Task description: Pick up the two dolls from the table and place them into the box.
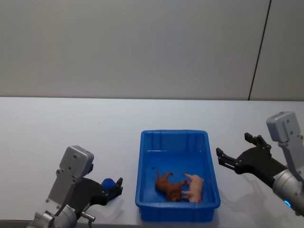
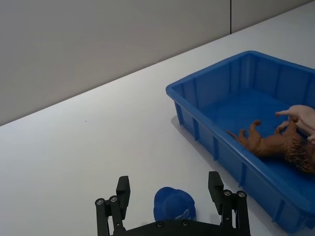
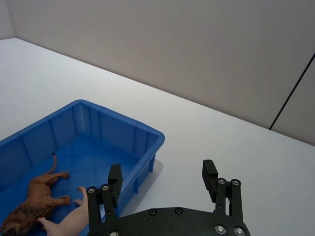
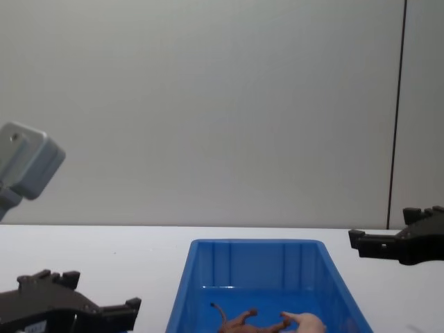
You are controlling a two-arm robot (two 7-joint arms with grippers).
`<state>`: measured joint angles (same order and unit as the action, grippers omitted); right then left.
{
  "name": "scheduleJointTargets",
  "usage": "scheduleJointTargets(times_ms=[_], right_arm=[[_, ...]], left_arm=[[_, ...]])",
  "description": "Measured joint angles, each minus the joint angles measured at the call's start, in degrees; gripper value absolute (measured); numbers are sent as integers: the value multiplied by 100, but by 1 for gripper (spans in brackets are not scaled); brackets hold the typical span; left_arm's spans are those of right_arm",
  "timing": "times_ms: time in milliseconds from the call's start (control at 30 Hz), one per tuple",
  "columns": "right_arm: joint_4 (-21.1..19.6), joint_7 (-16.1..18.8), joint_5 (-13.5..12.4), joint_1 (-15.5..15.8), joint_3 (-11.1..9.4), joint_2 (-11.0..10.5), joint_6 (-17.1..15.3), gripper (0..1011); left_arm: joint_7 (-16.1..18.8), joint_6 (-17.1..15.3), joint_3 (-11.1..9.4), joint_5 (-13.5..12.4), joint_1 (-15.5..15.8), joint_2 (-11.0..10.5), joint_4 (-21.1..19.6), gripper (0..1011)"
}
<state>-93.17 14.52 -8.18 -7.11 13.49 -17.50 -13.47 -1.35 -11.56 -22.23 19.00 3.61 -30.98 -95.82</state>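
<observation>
The blue box [image 1: 143,166] stands on the white table [image 1: 71,128] at the front middle. Inside it, near its front wall, a brown long-tailed animal doll [image 1: 168,186] lies beside a pale pink pig doll [image 1: 194,188]. Left of the box a rounded blue soft toy [image 1: 108,183] rests on the table. My left gripper [image 1: 116,186] is open just above it. In the left wrist view the toy [image 2: 173,204] sits between the spread fingers [image 2: 123,189] with gaps on both sides. My right gripper [image 1: 233,144] hovers open and empty to the right of the box.
A plain grey wall runs behind the table, with a dark vertical seam [image 1: 260,47] at the right. Bare tabletop stretches behind the box and to both sides. The table's front edge lies just below the box's front wall [image 1: 178,213].
</observation>
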Motion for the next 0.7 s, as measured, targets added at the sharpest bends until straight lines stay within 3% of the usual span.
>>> scheduleJointTargets(times_ms=[367, 700], right_arm=[[0, 0, 0, 0, 0, 0, 0, 1001], [0, 0, 0, 0, 0, 0, 0, 1001]], left_arm=[[-650, 157, 46, 43, 241, 123, 608, 1001], [-1007, 246, 62, 112, 402, 231, 1038, 981]])
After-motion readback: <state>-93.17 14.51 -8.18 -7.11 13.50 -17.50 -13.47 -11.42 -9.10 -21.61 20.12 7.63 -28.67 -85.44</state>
